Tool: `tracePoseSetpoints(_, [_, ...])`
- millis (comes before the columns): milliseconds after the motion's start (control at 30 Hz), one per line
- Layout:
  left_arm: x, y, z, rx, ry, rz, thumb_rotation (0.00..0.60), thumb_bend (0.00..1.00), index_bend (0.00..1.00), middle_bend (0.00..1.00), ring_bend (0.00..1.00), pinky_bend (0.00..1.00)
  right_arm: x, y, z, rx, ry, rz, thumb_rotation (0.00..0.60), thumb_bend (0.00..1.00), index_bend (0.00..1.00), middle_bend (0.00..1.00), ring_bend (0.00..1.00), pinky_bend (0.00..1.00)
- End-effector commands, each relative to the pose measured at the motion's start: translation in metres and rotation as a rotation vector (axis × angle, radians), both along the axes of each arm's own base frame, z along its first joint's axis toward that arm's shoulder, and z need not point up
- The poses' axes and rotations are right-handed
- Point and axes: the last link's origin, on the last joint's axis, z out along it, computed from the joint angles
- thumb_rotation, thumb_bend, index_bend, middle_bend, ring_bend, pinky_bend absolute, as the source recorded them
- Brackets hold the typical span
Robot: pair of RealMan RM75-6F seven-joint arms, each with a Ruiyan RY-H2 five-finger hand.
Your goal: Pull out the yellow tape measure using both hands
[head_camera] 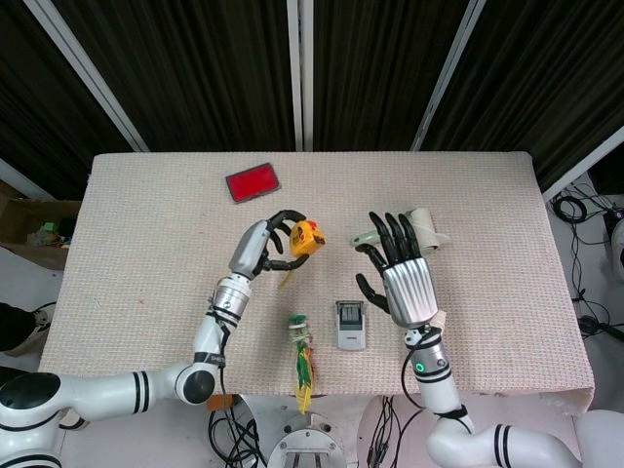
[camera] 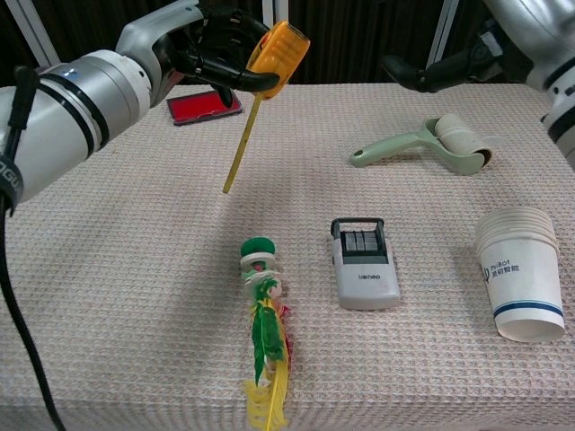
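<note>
We see the left hand [head_camera: 265, 244] raised above the desk [head_camera: 136, 253], its dark fingers [camera: 225, 45] curled around the yellow tape measure [camera: 278, 56], whose case sits at the fingertips while a short strip of tape [camera: 241, 144] hangs down free below them. Moving right, we find the right hand [head_camera: 400, 278] lifted too, just beside the case, fingers spread wide and holding nothing. Beneath and beyond those open fingers lie the grey number stamp, lint roller [camera: 431, 144] and paper cups [camera: 524, 274].
</note>
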Motion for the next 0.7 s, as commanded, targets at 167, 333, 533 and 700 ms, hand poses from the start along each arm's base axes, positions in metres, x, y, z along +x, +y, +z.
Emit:
tracePoseSetpoints(167, [0.005,-0.006,-0.004,-0.028,-0.053,0.013,0.6,0.32,0.62,0.58,0.49,0.6,0.021,-0.012,-0.009,-0.018,-0.05,-0.032,0.6,0.24,0.45,0.09,0.0,0.0])
tracePoseSetpoints(333, [0.007,-0.006,-0.006,-0.001,-0.067,0.02,0.6,0.33,0.62,0.58,0.49,0.6,0.024,-0.02,-0.016,-0.011,-0.064,-0.052,0.6,0.24,0.48,0.1,0.0,0.0])
tracePoseSetpoints(533, [0.009,-0.007,-0.011,-0.007,-0.081,0.015,0.6,0.33,0.63,0.59,0.49,0.6,0.03,-0.026,-0.021,-0.011,-0.088,-0.055,0.6,0.29,0.51,0.11,0.0,0.0])
tracePoseSetpoints(700, [0.01,-0.008,-0.012,-0.007,-0.085,0.009,0.6,0.33,0.63,0.59,0.49,0.6,0.033,-0.03,-0.024,-0.007,-0.096,-0.058,0.6,0.3,0.52,0.12,0.0,0.0])
